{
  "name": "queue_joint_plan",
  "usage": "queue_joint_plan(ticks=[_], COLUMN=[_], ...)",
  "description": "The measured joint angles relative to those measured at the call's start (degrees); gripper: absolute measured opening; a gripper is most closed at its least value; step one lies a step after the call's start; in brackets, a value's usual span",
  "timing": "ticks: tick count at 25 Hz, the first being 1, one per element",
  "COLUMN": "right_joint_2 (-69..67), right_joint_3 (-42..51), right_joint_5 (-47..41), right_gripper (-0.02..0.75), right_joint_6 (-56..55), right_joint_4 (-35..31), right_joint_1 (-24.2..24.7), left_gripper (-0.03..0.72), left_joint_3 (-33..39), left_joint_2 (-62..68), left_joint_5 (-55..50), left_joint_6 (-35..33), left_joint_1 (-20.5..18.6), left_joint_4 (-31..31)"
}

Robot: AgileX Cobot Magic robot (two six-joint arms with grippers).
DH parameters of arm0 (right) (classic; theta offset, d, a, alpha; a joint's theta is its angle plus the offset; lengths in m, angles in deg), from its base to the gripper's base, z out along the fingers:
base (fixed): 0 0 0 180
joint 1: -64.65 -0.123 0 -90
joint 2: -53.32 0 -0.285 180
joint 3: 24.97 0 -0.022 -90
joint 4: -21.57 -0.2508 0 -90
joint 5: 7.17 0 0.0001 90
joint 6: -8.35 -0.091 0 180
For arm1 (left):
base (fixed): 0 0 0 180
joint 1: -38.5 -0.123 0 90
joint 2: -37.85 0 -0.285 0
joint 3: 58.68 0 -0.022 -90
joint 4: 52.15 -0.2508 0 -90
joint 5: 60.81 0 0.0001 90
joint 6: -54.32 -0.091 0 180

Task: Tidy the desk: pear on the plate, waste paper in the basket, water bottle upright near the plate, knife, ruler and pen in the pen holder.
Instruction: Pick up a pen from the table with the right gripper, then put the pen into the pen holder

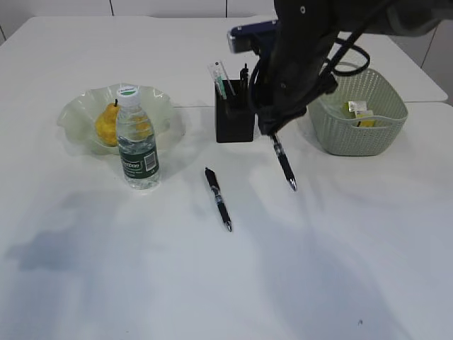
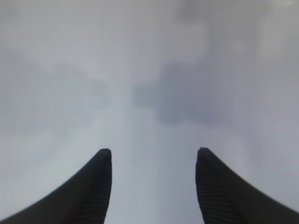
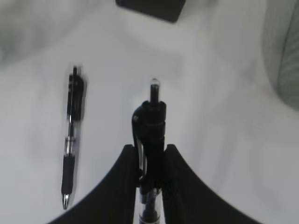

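My right gripper (image 1: pixel 270 131) hangs just right of the black pen holder (image 1: pixel 234 117), shut on the clip end of a black pen (image 1: pixel 284 164) whose tip points down at the table. The right wrist view shows that pen (image 3: pixel 152 116) pinched between the jaws of the right gripper (image 3: pixel 150 148). A second black pen (image 1: pixel 218 198) lies flat on the table. The yellow pear (image 1: pixel 106 126) sits on the pale green plate (image 1: pixel 74 113), and the water bottle (image 1: pixel 136 142) stands upright beside it. Several thin items stick up from the holder; I cannot tell knife from ruler. My left gripper (image 2: pixel 154 151) is open over bare table.
A grey-green woven basket (image 1: pixel 382 131) stands right of the holder, with paper scraps (image 1: pixel 359 110) inside. In the right wrist view the loose pen (image 3: pixel 72 140) lies to the left, the holder's base (image 3: pixel 149 8) is at the top and the basket (image 3: pixel 285 51) at the right edge.
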Motion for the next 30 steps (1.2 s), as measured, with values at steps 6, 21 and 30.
queue_joint_plan(ticks=[6, 21, 30], right_joint_2=[0.1, -0.2, -5.6], right_joint_3=[-5.6, -6.0, -6.0], right_joint_5=[5.8, 31.2, 48.6], right_gripper=[0.099, 0.099, 0.099], right_joint_6=[-0.2, -0.5, -0.5], right_joint_4=[2.4, 3.1, 3.1], right_joint_1=[0.8, 6.5, 6.8], left_gripper=[0.402, 0.402, 0.402], left_joint_3=[0.0, 0.0, 0.0], left_joint_2=[0.0, 0.0, 0.0], left_joint_5=[-0.2, -0.3, -0.2], left_joint_6=[0.0, 0.0, 0.0], left_joint_1=[0.0, 0.0, 0.0], left_joint_4=[0.0, 2.1, 2.3])
